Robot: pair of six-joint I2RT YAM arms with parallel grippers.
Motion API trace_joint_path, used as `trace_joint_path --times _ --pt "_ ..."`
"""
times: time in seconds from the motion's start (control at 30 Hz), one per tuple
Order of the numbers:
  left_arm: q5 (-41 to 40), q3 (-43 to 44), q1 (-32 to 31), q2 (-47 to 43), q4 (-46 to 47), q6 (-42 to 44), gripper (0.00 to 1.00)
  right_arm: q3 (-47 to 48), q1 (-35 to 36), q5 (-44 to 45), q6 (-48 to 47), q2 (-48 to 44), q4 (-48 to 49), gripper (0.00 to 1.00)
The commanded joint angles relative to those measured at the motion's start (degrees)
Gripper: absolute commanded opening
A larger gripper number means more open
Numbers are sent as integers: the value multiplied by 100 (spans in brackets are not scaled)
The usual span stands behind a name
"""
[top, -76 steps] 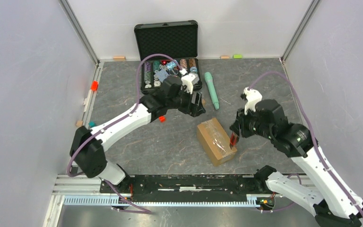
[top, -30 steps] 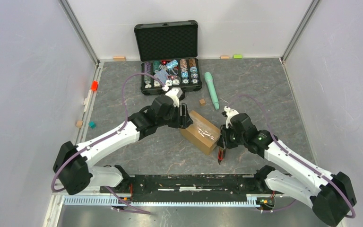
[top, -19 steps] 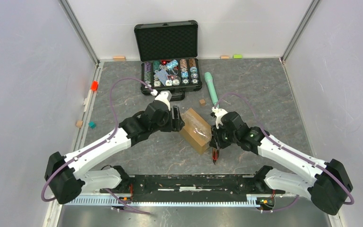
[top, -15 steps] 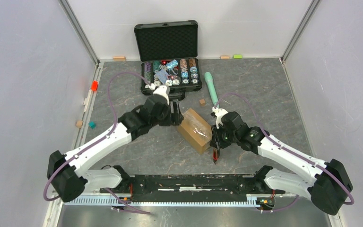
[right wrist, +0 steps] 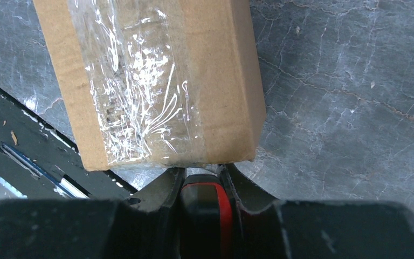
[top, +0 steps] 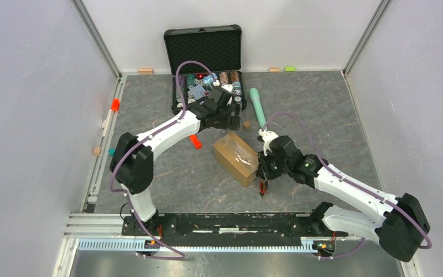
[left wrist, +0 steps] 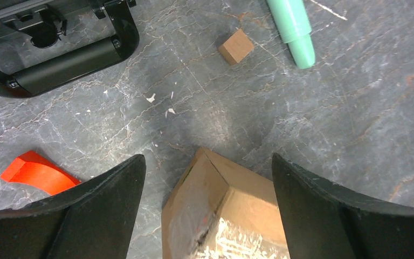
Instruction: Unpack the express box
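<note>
The left claw (left wrist: 207,162) hangs splayed wide, while the right claw (right wrist: 200,174) pinches a red-black tool (right wrist: 207,210).

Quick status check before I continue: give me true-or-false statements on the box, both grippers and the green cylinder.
1. The brown cardboard express box is sealed with clear tape. True.
2. The left gripper is clamped on the box. False: its jaws stand open, gripping nothing.
3. The right gripper holds a red-and-black tool beside the box. True.
4. The mint-green cylinder lies inside the open black chip case. False: it lies on the grey table, right of the case.
</note>
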Motion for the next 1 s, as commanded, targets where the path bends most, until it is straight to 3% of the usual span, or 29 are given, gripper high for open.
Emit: trace_joint_path --times 0.0,0.2,0.53,0.67,0.83,0.97 --pt "-72 186 -89 159 -211 149 89 349 52 147 -147 90 335 0" --pt "-359 -426 -327 -105 -446 -160 78 468 184 165 -327 173 262 0" --pt "-562 -1692 -643 -1188 -666 -862 72 393 540 4 -501 97 -34 0" --pt "-766 -1862 -586 -1578 -655 -845 81 447 600 125 -532 -79 -278 0" --pt "-560 -1266 -303 -2025 -1070 -346 91 833 608 796 -654 -388 -986 0" --pt "-420 -1298 -201 -2624 -1449 -283 93 1200 608 1271 -712 -526 -1456 0"
